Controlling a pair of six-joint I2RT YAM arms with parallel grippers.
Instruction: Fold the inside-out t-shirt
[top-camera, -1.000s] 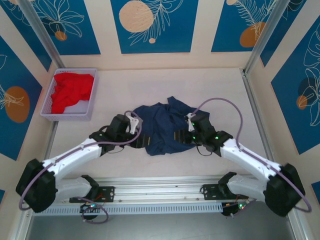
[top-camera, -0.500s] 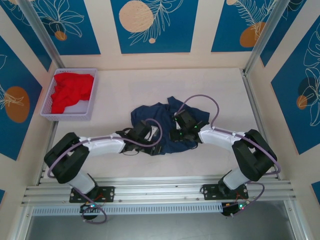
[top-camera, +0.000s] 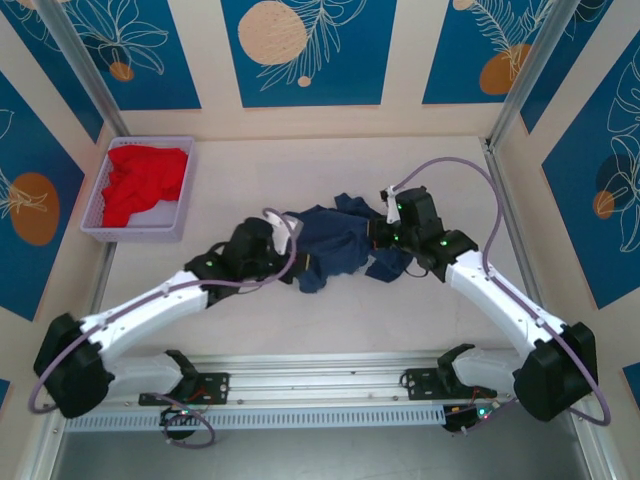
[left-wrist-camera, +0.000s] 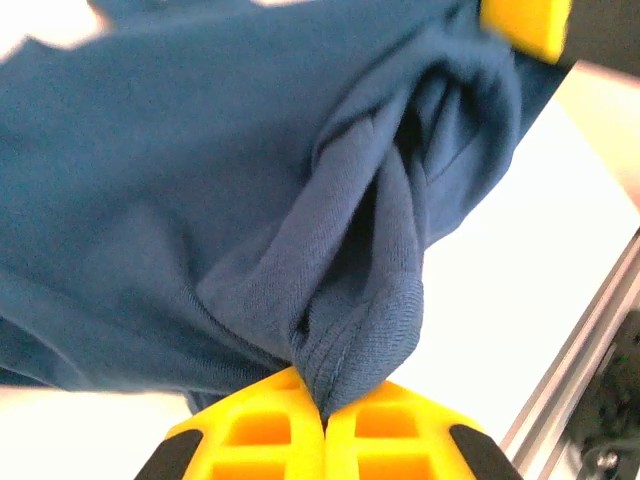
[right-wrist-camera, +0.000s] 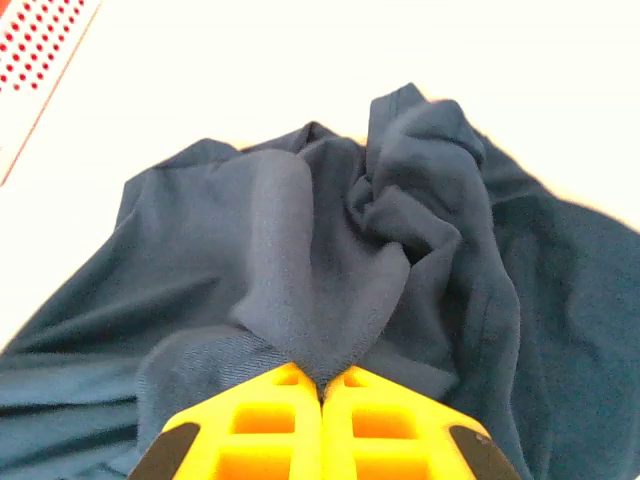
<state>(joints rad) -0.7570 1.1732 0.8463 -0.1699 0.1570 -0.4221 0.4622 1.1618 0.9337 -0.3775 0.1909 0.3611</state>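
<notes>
The inside-out t-shirt (top-camera: 335, 243) lies bunched mid-tabletop, long axis left to right, strung between my left gripper (left-wrist-camera: 322, 412) and right gripper (right-wrist-camera: 322, 388). I have each clamped on a fold at opposite ends.

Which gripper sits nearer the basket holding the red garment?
Left. The left gripper, shut on the t-shirt at its basket-side edge, is closer to the basket. The right gripper is shut on the shirt's opposite side, farther away.

Lab cell — aluminium rail (top-camera: 320, 385), panel walls (top-camera: 308, 50) (leaf prints)
</notes>
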